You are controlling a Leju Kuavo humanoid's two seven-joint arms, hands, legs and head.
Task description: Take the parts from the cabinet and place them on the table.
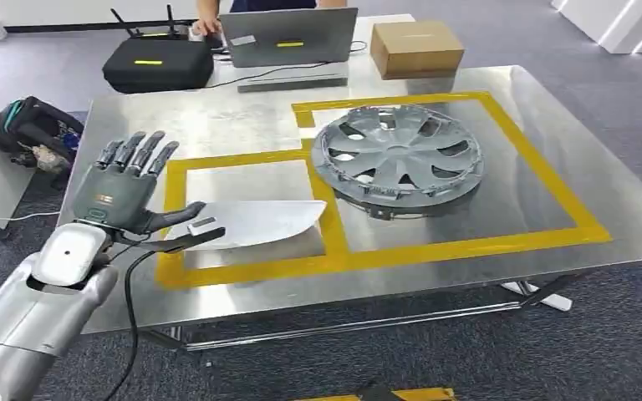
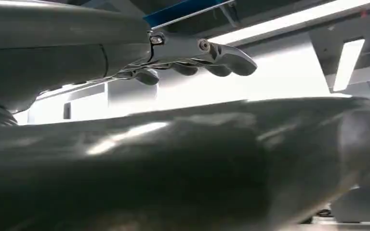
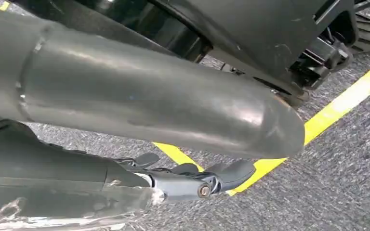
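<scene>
left hand (image 1: 121, 194) over the near corner of the steel table (image 1: 217, 125), fingers fanned upward, thumb laid on the end of a flat silvery panel (image 1: 251, 221). pinching that panel between thumb and palm, by the look of it, though the underside of the grip stays hidden. panel stretching away from the hand across the smaller yellow-taped box (image 1: 242, 213), apparently resting on the table there; probably brought to that box because the tape marks a drop spot for each part. beyond the panel's far tip, a silver wheel cover (image 1: 397, 159) lying flat inside the larger taped frame, likely already delivered. farther off from the hand, a black case (image 1: 157, 65), a laptop (image 1: 288, 38) and a cardboard box (image 1: 416, 48); yellow stickers on the case and laptop, too small to read. no legible brand anywhere. right hand (image 3: 192, 180) hanging low over grey carpet (image 3: 347, 159) with a yellow floor line, fingers apart, holding nothing.
</scene>
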